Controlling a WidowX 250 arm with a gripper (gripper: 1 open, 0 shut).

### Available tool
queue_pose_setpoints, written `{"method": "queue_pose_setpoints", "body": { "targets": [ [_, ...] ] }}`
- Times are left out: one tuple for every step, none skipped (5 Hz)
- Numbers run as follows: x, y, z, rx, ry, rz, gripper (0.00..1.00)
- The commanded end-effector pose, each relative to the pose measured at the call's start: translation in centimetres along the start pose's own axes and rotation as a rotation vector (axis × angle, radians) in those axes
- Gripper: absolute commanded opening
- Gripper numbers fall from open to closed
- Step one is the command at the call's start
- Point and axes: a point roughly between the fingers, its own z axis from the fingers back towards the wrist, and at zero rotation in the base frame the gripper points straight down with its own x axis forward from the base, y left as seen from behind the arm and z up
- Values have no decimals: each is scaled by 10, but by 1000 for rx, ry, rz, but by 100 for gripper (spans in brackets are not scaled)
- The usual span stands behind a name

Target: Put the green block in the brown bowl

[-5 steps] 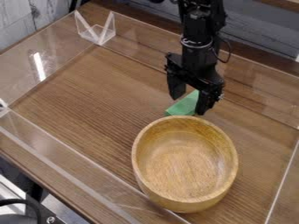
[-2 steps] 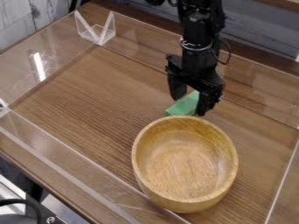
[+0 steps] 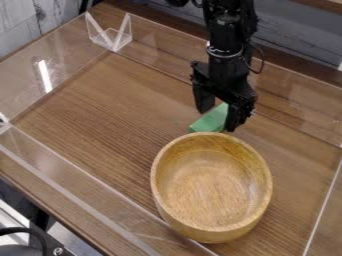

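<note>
Camera view: positioned at the upper right of the surface [image 3: 100, 105], black arm [image 3: 230, 40] reaching down from the top edge, roughly upright. Cropped at the frame's top: upper arm. Partly covered by the tool [image 3: 221, 108]: green block [image 3: 209, 121], with far end and full outline hard to make out. Opened wide, fingers spread around the block; firm contact with either side cannot be told. Located on the wooden surface, just beyond the far rim of the brown bowl [image 3: 211, 188], outside it.
</note>
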Motion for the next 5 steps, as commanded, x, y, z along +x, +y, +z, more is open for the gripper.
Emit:
{"method": "queue_pose_setpoints", "body": {
  "targets": [
    [7,3,13,10,-52,3,100],
    [7,4,13,11,-58,1,100],
    [7,4,13,11,-64,0,100],
    [9,5,6,11,-61,2,100],
    [11,6,0,11,-58,4,100]
  ]
}}
